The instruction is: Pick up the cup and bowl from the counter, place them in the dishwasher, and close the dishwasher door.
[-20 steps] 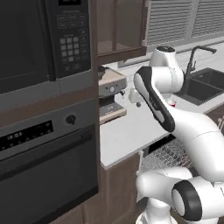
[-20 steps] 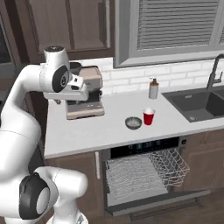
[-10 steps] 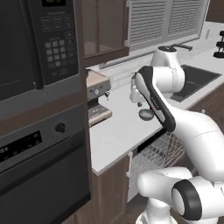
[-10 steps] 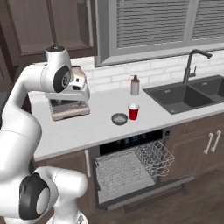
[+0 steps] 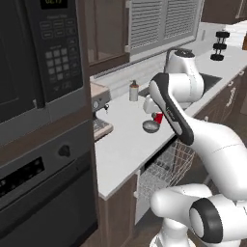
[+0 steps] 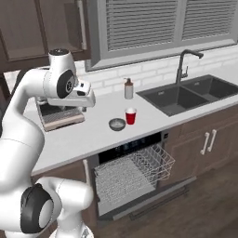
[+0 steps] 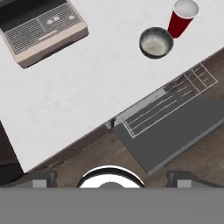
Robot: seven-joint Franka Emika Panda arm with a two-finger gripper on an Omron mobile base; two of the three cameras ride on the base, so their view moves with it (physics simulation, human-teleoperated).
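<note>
Left base view: cup and bowl on desk, just beside each other, above dishwasher rack.
Right base view: dishwasher door down, rack out, nothing loaded.
Hand view: tool released, empty, well apart from cup. All steps left.

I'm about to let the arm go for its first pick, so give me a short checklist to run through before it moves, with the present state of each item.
1. End effector open and holding nothing: ok; its tips stand wide apart, high over the counter's edge.
2. Cup upright on the counter: ok.
3. Bowl upright beside the cup: ok, but whether they touch: cannot tell.
4. Dishwasher door down, wire rack pulled out: ok.
5. Rack free of other dishes: ok.
6. Approach clear: ok; bottle and coffee machine stand apart from both.
</note>
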